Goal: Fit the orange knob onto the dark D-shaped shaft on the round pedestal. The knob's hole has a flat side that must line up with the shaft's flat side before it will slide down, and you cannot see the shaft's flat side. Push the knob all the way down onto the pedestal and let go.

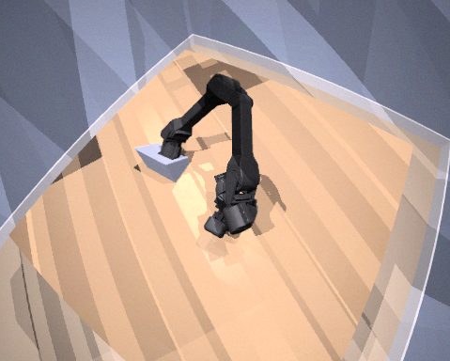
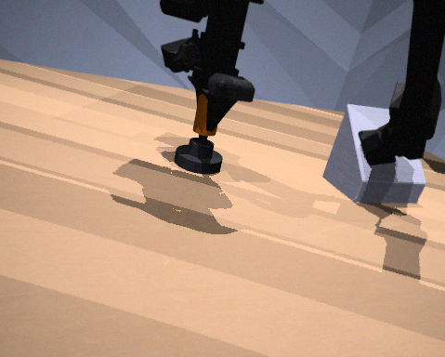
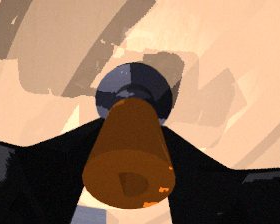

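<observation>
The orange knob (image 2: 201, 116) (image 3: 128, 135) is upright or nearly so, with its wide top and a D-shaped recess facing the wrist camera. My gripper (image 2: 206, 113) (image 3: 132, 127) is shut on it. The dark round pedestal (image 2: 198, 160) (image 3: 111, 82) stands on the table directly below. In the exterior view a short piece of the dark shaft (image 2: 202, 138) shows between the knob's lower end and the pedestal's raised hub. The knob's lower end is at the shaft's tip; whether they touch I cannot tell. The shaft's flat side is hidden. In the top view the arm hides knob and pedestal.
The arm's base stands on a pale grey-blue block (image 1: 172, 170) (image 2: 344, 160), behind and left of the gripper in the top view and at the right in the exterior view. The wooden table (image 1: 266, 301) (image 2: 170, 288) has a pale border and carries arm shadows.
</observation>
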You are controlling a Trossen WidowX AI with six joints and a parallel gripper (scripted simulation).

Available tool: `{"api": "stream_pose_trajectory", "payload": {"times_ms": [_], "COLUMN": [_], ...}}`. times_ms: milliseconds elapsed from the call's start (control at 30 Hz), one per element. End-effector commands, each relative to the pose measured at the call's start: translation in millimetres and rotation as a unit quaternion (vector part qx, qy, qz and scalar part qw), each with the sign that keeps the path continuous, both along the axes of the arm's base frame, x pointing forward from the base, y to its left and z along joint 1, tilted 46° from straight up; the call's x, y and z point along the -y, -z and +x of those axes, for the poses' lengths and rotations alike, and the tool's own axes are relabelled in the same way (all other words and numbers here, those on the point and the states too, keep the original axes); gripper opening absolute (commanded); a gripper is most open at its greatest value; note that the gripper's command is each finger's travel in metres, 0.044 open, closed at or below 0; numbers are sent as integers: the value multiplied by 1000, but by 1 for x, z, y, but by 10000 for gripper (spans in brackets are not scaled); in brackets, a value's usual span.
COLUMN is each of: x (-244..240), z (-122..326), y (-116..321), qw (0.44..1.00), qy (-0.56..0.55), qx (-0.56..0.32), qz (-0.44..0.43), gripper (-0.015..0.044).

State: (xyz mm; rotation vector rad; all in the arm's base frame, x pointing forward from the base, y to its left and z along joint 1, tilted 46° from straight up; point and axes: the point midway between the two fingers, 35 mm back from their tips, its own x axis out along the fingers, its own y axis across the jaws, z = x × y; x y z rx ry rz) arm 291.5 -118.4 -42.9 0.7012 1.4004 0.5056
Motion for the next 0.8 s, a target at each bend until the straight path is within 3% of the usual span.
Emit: {"api": "stream_pose_trajectory", "payload": {"times_ms": [0, 767], "x": [0, -2], "z": [0, 0], "y": [0, 2], "qw": [1000, 1000], "qy": [0, 0], "qx": [1, 1], "qz": [1, 1], "gripper": [0, 0]}}
